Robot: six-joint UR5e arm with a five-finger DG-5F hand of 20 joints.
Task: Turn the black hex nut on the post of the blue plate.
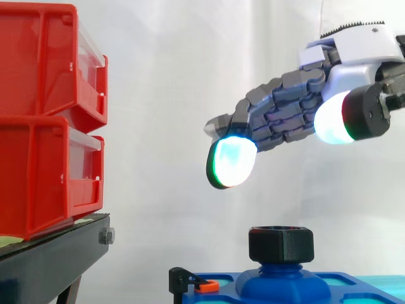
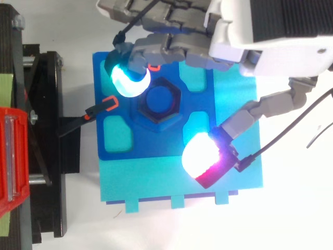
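Remote operator's view: I hold the hand (image 1: pixel 288 104) above the blue plate (image 2: pixel 115 136), fingers loosely spread and gripping nothing. The black hex nut (image 1: pixel 280 245) sits untouched on its post (image 1: pixel 283 286) at the plate's middle. In the side view, clear air separates the lowest glowing fingertip (image 1: pixel 231 162) from the nut's top. From above, one pad hangs over the nut's upper-left side and the thumb pad (image 2: pixel 201 154) over the plate's lower-right part, so they bracket the nut. By my reading the turn is not begun: descent, grasp and twist are all left to do. Room is open above and to the right of the nut. Near the plate's left edge stands a small black clamp with an orange tip (image 2: pixel 105 105), and the red bins (image 1: pixel 44 120) on the black stand (image 1: pixel 50 259) lie further left, well apart
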